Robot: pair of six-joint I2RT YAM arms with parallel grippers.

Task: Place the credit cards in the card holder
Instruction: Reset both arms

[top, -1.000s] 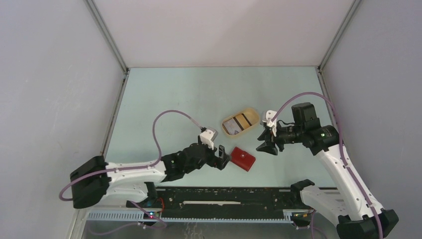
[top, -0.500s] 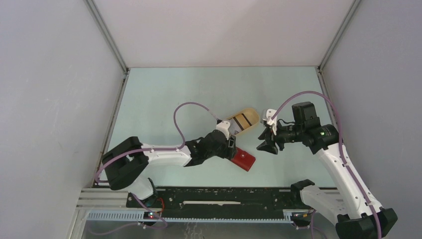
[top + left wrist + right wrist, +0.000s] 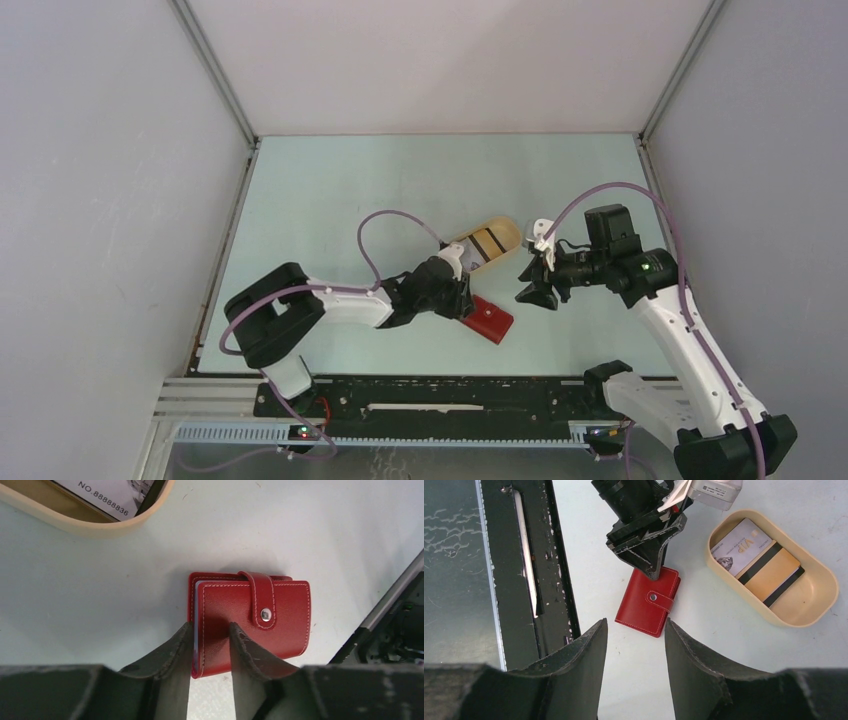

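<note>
**A:** What is on the left?

**B:** The left hand (image 3: 210, 626), closing, straddles one end of the shut red card holder (image 3: 280, 615) on the bench (image 3: 100, 605), probably to steady it. I cannot tell if it grips.

**A:** And rightward?

**B:** The credit cards (image 3: 756, 555) lie in a beige tray (image 3: 819, 605). The right hand (image 3: 635, 622) hovers open and empty.

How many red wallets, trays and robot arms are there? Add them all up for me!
Red wallet: 1
Beige tray: 1
Robot arms: 2, the left arm and the right arm
Total: 4
The cards in the tray overlap too much to count.
</note>
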